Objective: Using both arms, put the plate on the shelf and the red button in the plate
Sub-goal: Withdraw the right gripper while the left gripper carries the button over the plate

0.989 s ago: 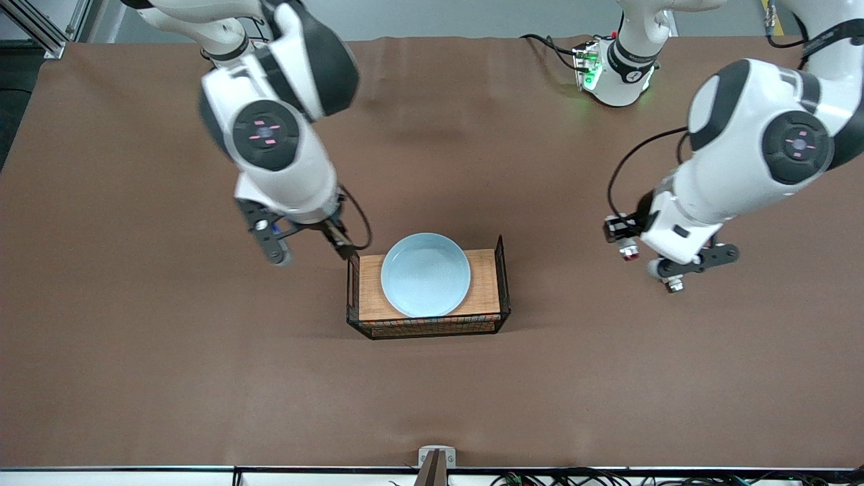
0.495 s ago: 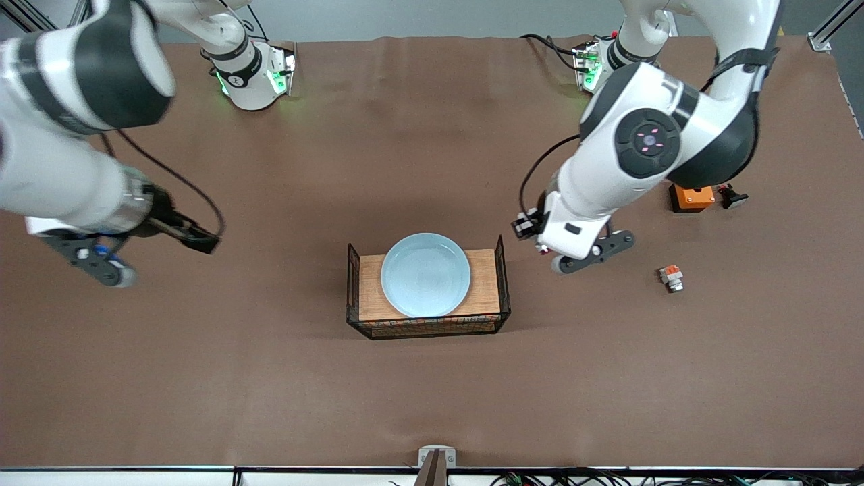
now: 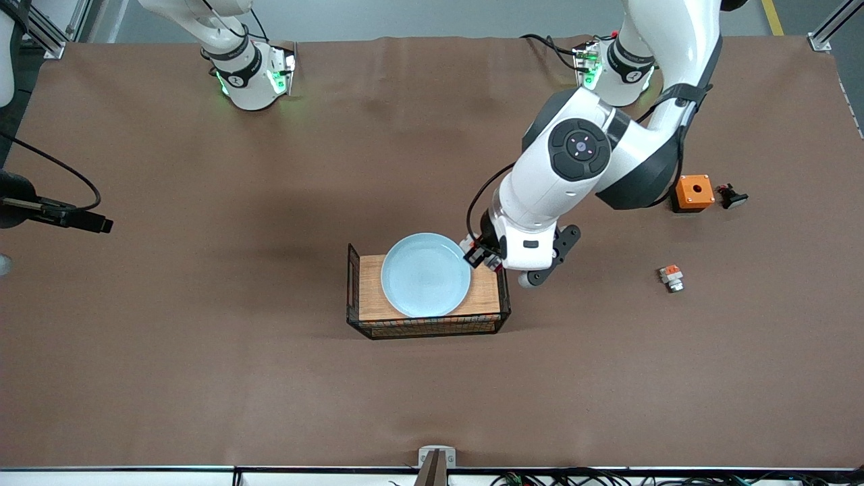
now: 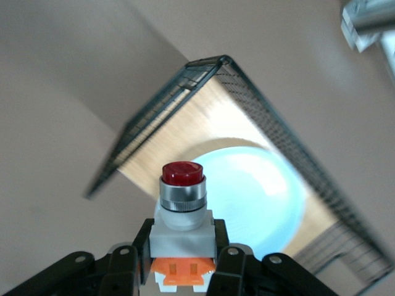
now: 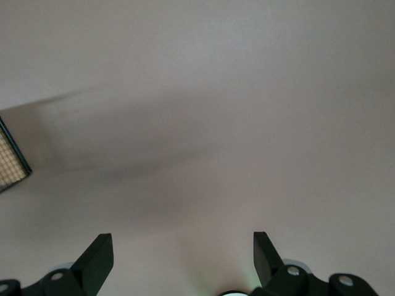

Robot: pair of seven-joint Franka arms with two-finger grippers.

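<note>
front view: the plate point(image 3: 425, 275), round, shallow, pale blue and glossy, already lies on the wooden floor of the wire basket point(image 3: 503, 260) in the middle of the brown surface point(image 3: 202, 378). i judge this half done. my left fingers point(image 3: 484, 259) hang over the basket's end toward the left arm.

left wrist view: my left fingers point(image 4: 178, 266) are clenched on the red button point(image 4: 182, 216), on its white body; silver collar and dark red tip point toward the plate. placing it remains.

right wrist view: my right fingers point(image 5: 182, 254) are released, over bare surface, waiting.
</note>
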